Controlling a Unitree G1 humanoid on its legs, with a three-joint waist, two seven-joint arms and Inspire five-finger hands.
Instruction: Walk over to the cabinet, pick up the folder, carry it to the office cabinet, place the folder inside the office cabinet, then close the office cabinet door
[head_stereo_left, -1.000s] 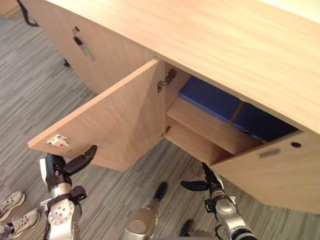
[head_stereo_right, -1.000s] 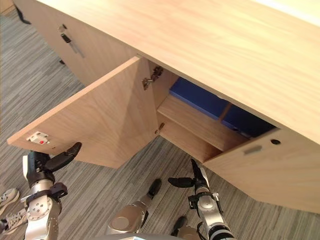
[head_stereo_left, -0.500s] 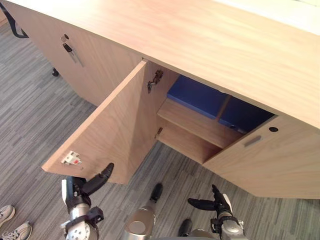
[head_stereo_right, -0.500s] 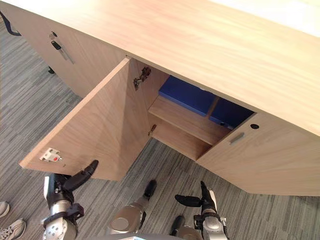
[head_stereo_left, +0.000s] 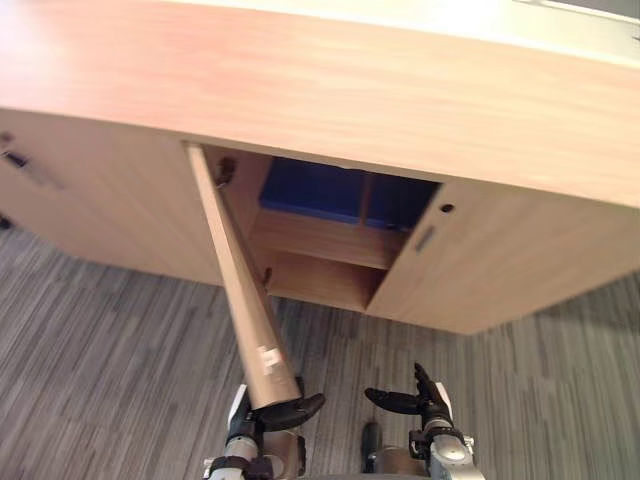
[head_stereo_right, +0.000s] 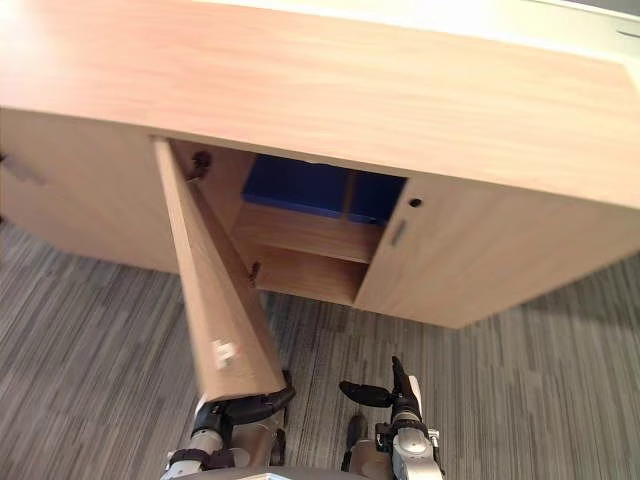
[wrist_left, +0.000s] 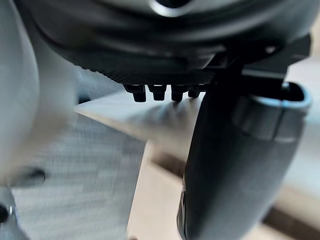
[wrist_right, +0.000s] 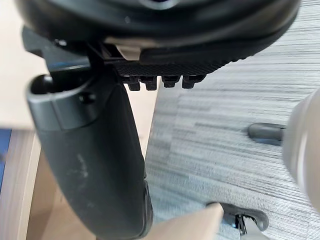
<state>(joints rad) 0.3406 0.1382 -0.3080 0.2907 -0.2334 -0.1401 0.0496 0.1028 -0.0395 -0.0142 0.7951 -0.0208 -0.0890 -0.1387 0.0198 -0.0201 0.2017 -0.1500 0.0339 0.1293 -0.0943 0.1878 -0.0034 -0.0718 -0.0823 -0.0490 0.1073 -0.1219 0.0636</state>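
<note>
Though the blue folder (head_stereo_left: 305, 190) lies on the upper shelf (head_stereo_left: 320, 238) of the office cabinet (head_stereo_left: 300, 80), the door (head_stereo_right: 215, 290) stands wide open with left hand (head_stereo_left: 272, 413), fingers loose and empty, at its free corner and right hand (head_stereo_left: 420, 400) likewise empty, so a glancing push may slip off, leaving it ajar.

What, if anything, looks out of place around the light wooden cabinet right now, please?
Nothing is spilled or damaged. The light wooden left-hand cabinet door stands wide open, jutting out towards the robot, with the blue folder on the upper shelf inside. The left hand is by the door's free edge.
</note>
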